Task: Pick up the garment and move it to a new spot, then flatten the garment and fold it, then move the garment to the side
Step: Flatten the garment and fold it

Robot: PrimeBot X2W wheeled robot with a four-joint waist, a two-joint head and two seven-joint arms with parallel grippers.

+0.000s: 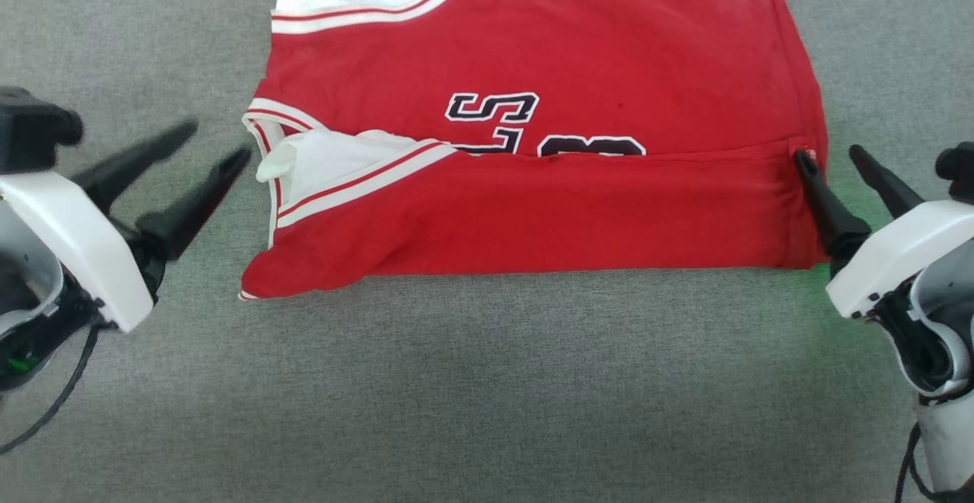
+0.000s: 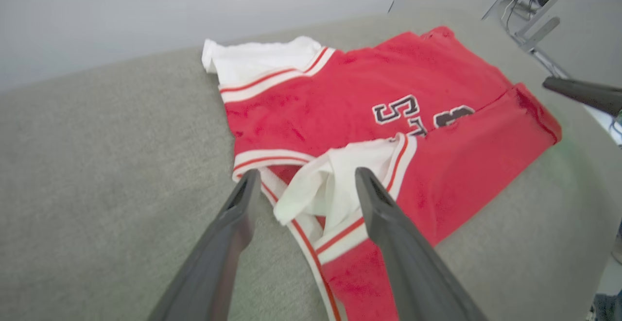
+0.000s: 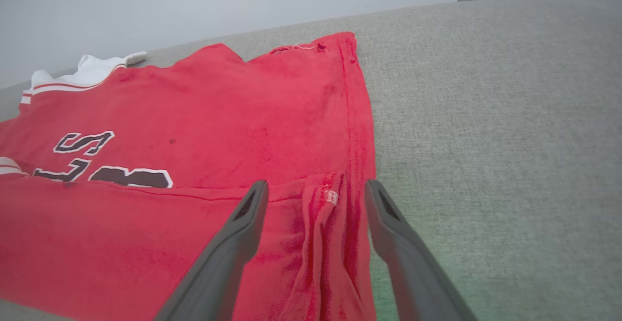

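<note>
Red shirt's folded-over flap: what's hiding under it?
The near half of the red jersey shirt with white sleeves lies folded over its front. It covers part of the black print; the far part shows. Anything else beneath is hidden.

And there's the garment (image 1: 533, 206), a red jersey lying flat and stretched sideways on the grey surface (image 1: 487, 396), close to its far edge, neck end left and hem right. The near long side is folded up over the front, its edge cutting straight across the black print so part of the lettering is covered. One white sleeve pokes out far left, and the other lies rumpled on the flap's left end.
</note>
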